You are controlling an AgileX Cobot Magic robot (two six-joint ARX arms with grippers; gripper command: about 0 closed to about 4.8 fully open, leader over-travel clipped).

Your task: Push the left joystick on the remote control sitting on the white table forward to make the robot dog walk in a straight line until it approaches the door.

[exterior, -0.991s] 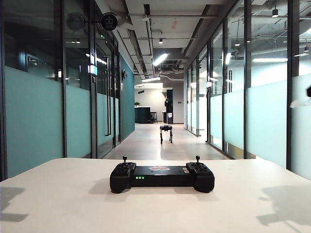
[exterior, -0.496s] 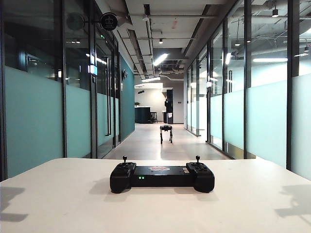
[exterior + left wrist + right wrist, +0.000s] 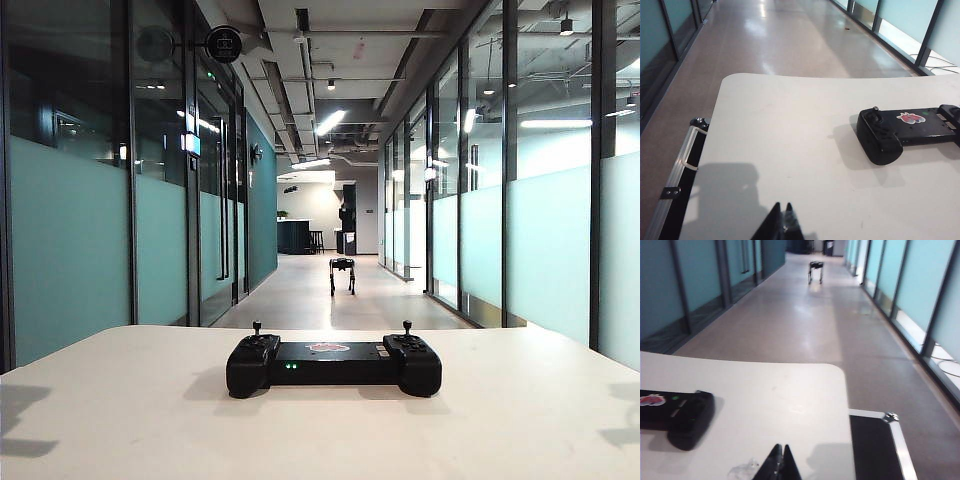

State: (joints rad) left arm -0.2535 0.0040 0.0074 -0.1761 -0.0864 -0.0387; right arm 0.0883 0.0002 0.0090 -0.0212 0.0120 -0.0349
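**Remote control lying crosswise on the table, corridor ahead**

The remote control (image 3: 333, 365) lies mid-way on the white table (image 3: 120, 420), long axis side to side, both thumbsticks upright; the left joystick (image 3: 256, 327) stands untouched. The robot dog (image 3: 342, 274) stands far down the glass-walled corridor (image 3: 300, 295), nothing between. The left gripper (image 3: 781, 227) and right gripper (image 3: 779, 465), fingertips pressed together, hang over the table's near corners, well apart from the controller.

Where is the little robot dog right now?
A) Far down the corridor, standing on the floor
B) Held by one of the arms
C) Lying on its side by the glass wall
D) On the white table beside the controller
A: the robot dog stands upright on the corridor floor, far beyond the white table where the remote control sits alone.
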